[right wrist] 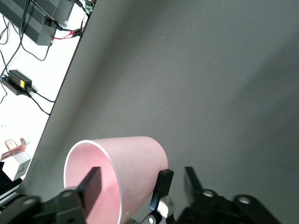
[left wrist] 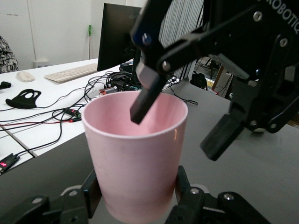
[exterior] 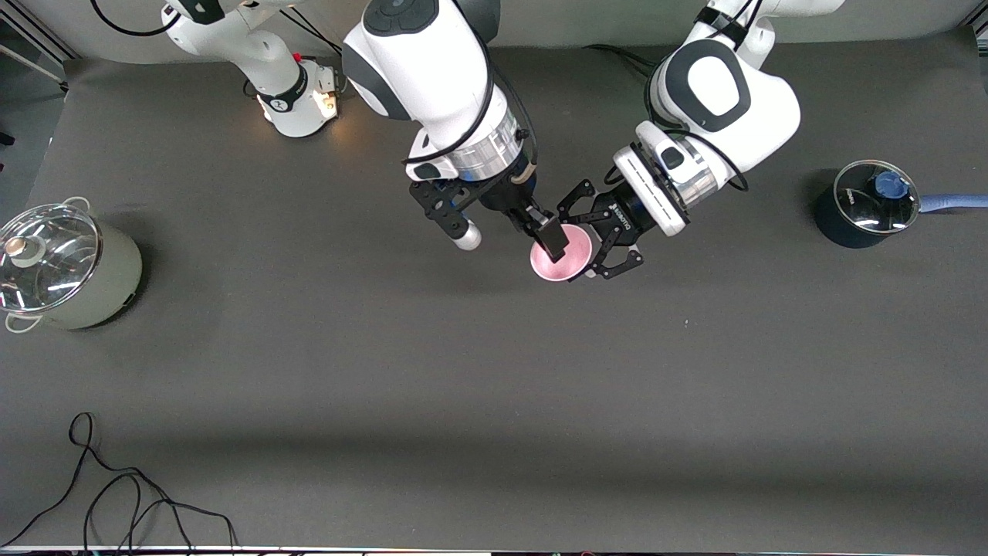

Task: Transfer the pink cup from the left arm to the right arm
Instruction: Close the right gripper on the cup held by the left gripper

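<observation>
Pink cup (exterior: 562, 259): small, pale pink, tapered, handleless; frame centre, aloft over the desk (exterior: 494, 401).
Left tool (exterior: 600, 241): clamped on the cup's base.
Right tool (exterior: 549, 236): fingers apart, straddling the rim, one inside.

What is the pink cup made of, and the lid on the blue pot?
The pink cup looks like thin matte plastic: smooth, evenly coloured, light glowing through its wall. The lid on the blue pot looks like clear glass with a metal rim, since you see through it and it shines.
</observation>
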Controlling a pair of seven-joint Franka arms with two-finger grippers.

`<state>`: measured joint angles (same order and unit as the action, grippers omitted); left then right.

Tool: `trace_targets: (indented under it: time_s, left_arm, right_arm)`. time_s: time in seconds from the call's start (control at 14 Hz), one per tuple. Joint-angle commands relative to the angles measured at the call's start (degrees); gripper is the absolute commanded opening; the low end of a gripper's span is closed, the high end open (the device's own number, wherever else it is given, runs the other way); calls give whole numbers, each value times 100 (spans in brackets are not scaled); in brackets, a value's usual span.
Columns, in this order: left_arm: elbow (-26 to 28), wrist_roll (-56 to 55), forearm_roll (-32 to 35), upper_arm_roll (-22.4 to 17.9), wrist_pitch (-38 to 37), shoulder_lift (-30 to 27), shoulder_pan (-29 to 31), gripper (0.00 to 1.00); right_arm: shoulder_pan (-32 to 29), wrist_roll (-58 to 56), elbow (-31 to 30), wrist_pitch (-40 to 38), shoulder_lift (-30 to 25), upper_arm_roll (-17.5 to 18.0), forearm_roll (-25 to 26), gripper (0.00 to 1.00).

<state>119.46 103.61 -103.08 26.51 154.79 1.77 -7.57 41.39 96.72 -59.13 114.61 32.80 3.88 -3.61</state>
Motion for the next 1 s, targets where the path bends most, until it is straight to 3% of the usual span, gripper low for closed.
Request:
trace_targets:
  time_s: [0.0, 0.36, 0.57, 0.93]
  left_arm:
    - [-98, 142, -151, -76, 121, 60, -131, 51]
    - [-98, 133, -143, -76, 121, 60, -131, 52]
    - [-98, 133, -143, -76, 121, 60, -131, 61]
    - [-124, 133, -143, -76, 121, 69, -122, 99]
  right_arm:
    - [62, 207, 235, 0, 192, -37, 150, 0]
    - [27, 137, 235, 0, 175, -45, 150, 0]
    - [-8, 93, 244, 0, 175, -45, 141, 0]
    - [-43, -160, 226, -71, 96, -72, 115, 0]
